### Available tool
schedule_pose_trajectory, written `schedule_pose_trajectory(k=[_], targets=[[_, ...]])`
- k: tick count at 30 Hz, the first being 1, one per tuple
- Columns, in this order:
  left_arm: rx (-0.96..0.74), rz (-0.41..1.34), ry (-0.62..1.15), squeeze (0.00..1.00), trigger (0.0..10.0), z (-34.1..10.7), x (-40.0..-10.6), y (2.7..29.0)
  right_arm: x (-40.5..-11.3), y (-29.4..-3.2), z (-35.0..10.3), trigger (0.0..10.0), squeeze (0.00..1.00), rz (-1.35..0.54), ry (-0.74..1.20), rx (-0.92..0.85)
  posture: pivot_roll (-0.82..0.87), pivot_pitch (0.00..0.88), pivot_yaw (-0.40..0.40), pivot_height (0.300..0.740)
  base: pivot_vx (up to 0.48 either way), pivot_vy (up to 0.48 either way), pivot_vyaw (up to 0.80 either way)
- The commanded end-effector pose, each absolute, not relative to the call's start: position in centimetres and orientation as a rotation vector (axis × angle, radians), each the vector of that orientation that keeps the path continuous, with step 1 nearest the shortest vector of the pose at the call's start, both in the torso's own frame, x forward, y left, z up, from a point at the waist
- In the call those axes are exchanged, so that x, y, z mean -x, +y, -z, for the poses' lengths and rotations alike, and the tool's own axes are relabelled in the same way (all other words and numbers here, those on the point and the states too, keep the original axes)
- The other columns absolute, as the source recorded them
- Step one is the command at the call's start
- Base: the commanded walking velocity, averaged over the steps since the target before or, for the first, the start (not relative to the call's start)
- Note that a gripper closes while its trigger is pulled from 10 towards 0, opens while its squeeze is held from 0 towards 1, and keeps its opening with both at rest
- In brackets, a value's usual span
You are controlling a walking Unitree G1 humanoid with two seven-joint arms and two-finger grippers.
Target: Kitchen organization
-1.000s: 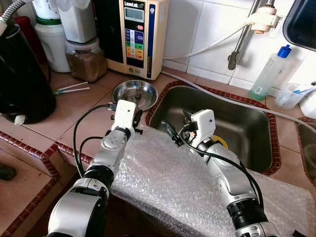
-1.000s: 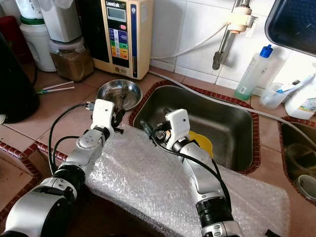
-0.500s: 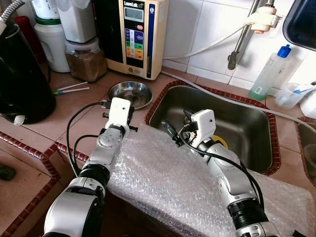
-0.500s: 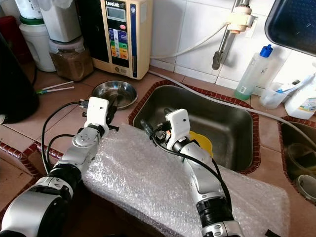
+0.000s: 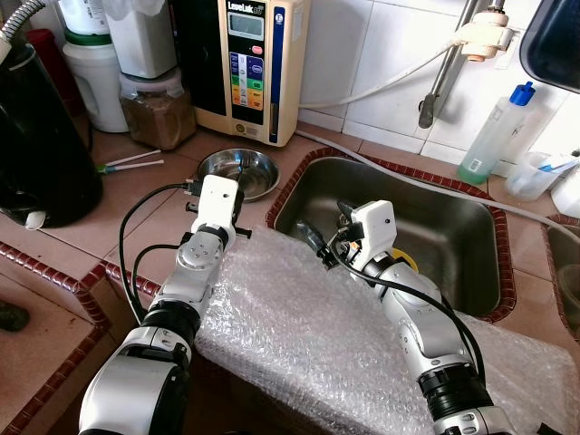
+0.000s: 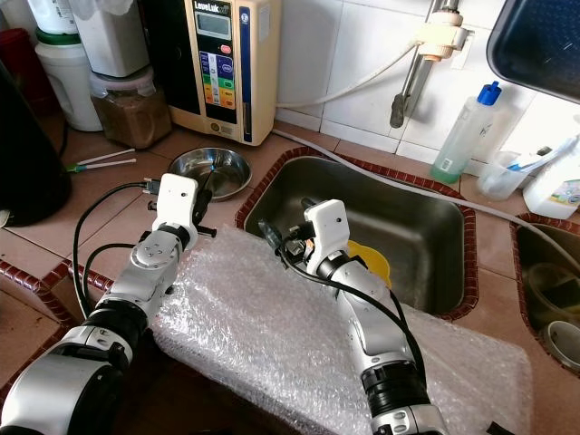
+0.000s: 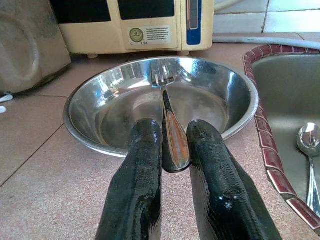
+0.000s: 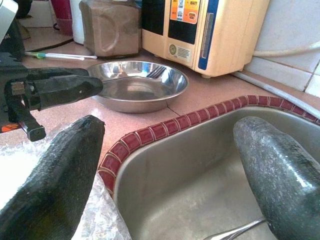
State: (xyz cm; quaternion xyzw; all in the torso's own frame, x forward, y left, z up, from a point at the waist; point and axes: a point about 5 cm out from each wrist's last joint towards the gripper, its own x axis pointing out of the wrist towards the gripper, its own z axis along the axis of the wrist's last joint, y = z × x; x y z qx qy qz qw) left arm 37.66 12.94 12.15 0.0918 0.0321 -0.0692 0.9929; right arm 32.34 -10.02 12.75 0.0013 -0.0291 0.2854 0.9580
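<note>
In the left eye view, the left arm is reaching forward over the tiled counter [image 5: 136,195], its left gripper [image 5: 220,178] hanging just short of the steel bowl [image 5: 240,170], which is sitting near the sink's left rim in front of the cream water machine [image 5: 249,63]. The right arm is bending over the bubble wrap [image 5: 308,335] that is covering the counter's front edge, and the right gripper [image 5: 314,243] is pointing left across the near-left corner of the sink [image 5: 453,236]. Bare tile is lying open to the left of the bowl, up to two straws [image 5: 131,163] and a black appliance [image 5: 41,136].

In the left wrist view, the left gripper [image 7: 174,165] is clenching the orange handle of a fork [image 7: 167,112] between its black fingers [image 7: 137,180]. The fork's tines are resting inside the bowl [image 7: 235,107] toward its far wall. A spoon [image 7: 310,150] is lying in the sink beyond the red tile rim.

In the right wrist view, the right gripper [image 8: 170,165] is holding its fingers [image 8: 55,175] wide apart, gripping nothing, over the sink's red rim [image 8: 165,127]. The bowl [image 8: 140,85] is standing beyond that rim with open tile around it.
</note>
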Motion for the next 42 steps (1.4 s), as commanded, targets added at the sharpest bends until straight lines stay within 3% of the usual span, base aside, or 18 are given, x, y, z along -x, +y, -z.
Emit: schedule_pose_trajectory(k=[1, 16, 17, 20, 30, 34, 35, 36, 37, 38, 42], targets=[[-0.198, 0.139, 0.057, 0.0, 0.0, -12.4, -37.7, 12.9, -32.7, -10.2, -13.1, 10.0, 0.85, -0.574, -0.06, 0.006, 0.01, 0.0, -0.042, 0.74, 0.0, 0.0, 0.0], [-0.198, 0.139, 0.057, 0.0, 0.0, -12.4, -37.7, 12.9, -32.7, -10.2, -13.1, 10.0, 0.85, -0.574, -0.06, 0.006, 0.01, 0.0, -0.042, 0.74, 0.0, 0.0, 0.0], [-0.187, 0.195, -0.083, 0.0, 0.0, -13.6, -36.9, 11.7, -33.5, -10.6, -13.9, 10.0, 0.47, -0.553, -0.076, -0.008, 0.02, 0.0, -0.062, 0.74, 0.0, 0.0, 0.0], [-0.162, 0.278, -0.287, 0.0, 0.0, -15.2, -35.2, 10.1, -34.6, -11.2, -15.1, 10.0, 0.47, -0.522, -0.1, -0.032, 0.02, 0.0, -0.061, 0.74, 0.0, 0.0, 0.0], [-0.161, 0.299, -0.301, 0.0, 0.0, -15.3, -35.2, 9.9, -34.7, -11.4, -15.1, 10.0, 0.46, -0.514, -0.097, -0.028, 0.02, 0.0, -0.059, 0.74, 0.0, 0.0, 0.0], [-0.142, 0.414, -0.375, 0.0, 0.0, -16.0, -34.1, 8.9, -35.5, -12.0, -15.7, 10.0, 0.45, -0.483, -0.104, -0.079, 0.02, 0.0, -0.058, 0.74, 0.0, 0.0, 0.0], [-0.143, 0.43, -0.382, 0.0, 0.0, -16.1, -33.9, 8.8, -35.7, -12.2, -15.8, 10.0, 0.4, -0.475, -0.106, -0.099, 0.02, 0.0, -0.058, 0.74, 0.0, 0.0, 0.0], [-0.143, 0.452, -0.389, 0.0, 0.0, -16.1, -33.7, 8.5, -36.0, -12.5, -16.2, 10.0, 0.25, -0.46, -0.107, -0.144, 0.02, 0.0, -0.057, 0.74, 0.0, 0.0, 0.0], [-0.144, 0.474, -0.396, 0.0, 0.0, -16.1, -33.5, 8.3, -36.3, -12.8, -16.6, 10.0, 0.2, -0.446, -0.108, -0.198, 0.02, 0.0, -0.056, 0.74, 0.0, 0.0, 0.0], [-0.149, 0.512, -0.407, 0.0, 0.0, -16.1, -33.3, 7.8, -36.8, -13.4, -17.2, 10.0, 0.02, -0.418, -0.105, -0.307, 0.02, 0.0, -0.056, 0.74, 0.0, 0.0, 0.0], [-0.17, 0.551, -0.419, 0.0, 0.0, -16.0, -33.1, 7.3, -37.3, -14.5, -17.8, 10.0, 0.0, -0.379, -0.108, -0.427, 0.02, 0.0, -0.054, 0.74, 0.0, 0.0, 0.0]])
